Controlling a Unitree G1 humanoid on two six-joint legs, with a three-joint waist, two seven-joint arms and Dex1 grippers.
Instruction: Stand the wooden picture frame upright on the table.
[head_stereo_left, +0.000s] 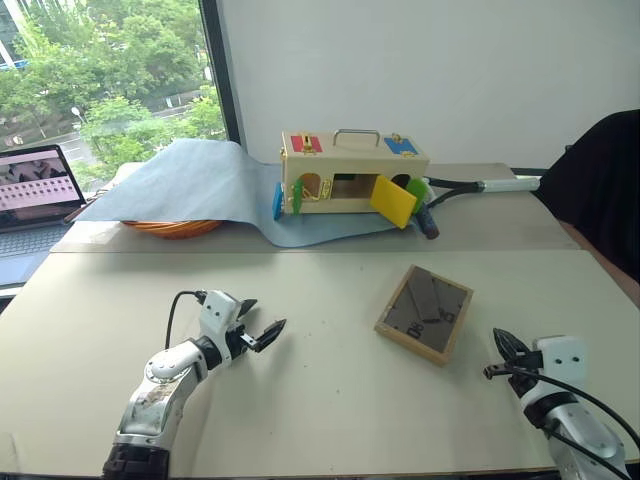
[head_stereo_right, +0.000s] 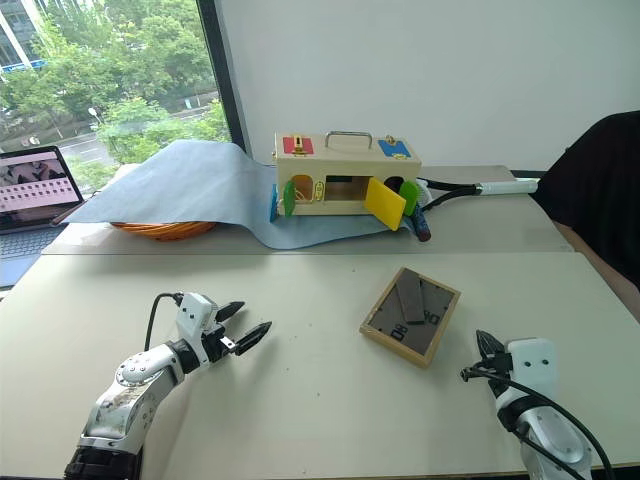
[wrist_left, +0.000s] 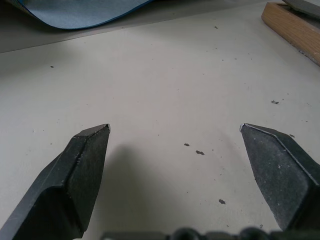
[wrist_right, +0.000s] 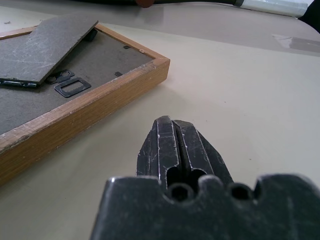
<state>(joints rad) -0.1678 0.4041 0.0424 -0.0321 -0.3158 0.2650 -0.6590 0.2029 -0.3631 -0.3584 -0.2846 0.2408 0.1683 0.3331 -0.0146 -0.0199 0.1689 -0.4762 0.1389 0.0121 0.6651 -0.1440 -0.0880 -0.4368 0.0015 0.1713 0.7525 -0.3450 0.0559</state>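
Right hand (head_stereo_left: 497, 357) closed, wooden picture frame (head_stereo_left: 424, 313) flat just beside.

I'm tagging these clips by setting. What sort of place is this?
Probably an office or lab room: a pale table beside a big window onto trees, an open laptop, and a wooden latch box.

Light-wood picture frame (head_stereo_left: 424, 314) with scuffed grey backing; matt beige table (head_stereo_left: 320, 400).
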